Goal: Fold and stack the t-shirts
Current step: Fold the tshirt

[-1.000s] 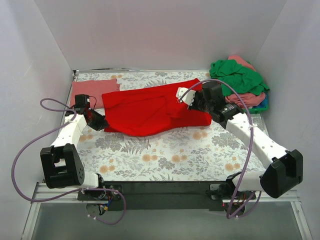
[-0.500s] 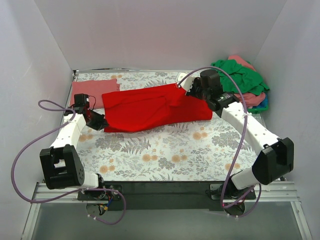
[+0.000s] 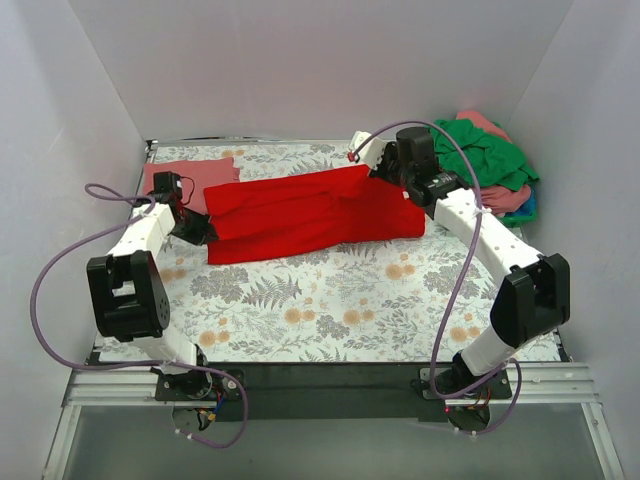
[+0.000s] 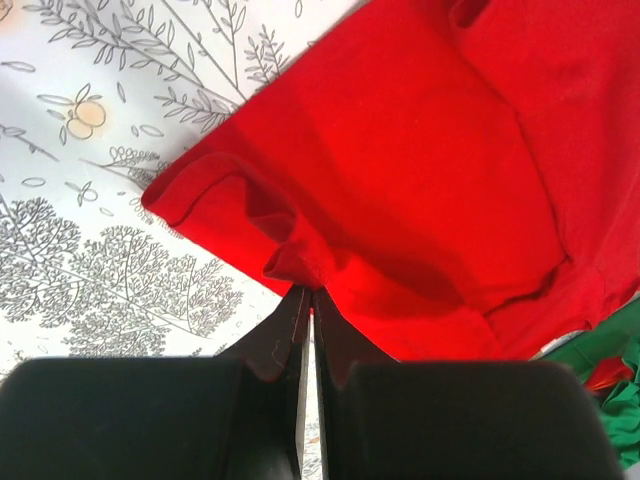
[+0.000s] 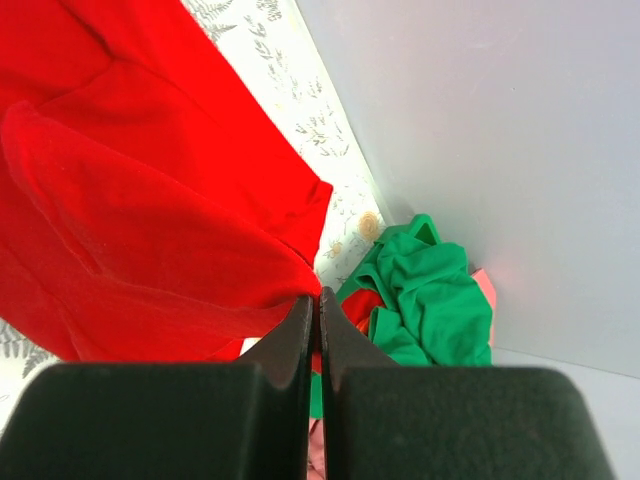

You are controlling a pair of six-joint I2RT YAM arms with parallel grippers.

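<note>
On the bench, over the grey floral tablecloth (image 3: 330,310), the bright red cloth t-shirt (image 3: 310,215) lies stretched from left to right across the far half. In the far right corner sits a loose pile of cloth tees (image 3: 485,155), green on top. A folded salmon-pink tee (image 3: 215,172) lies at the far left; it seems to touch the red one, but the view is not clear there. The left hand (image 4: 305,292) is pinched tight on the shirt's left edge and the right hand (image 5: 315,298) on its right end, probably to keep the cloth taut for a flat fold. Compared with one second before, both hands have moved toward the back wall, and the sagging near edge is now straighter.
</note>
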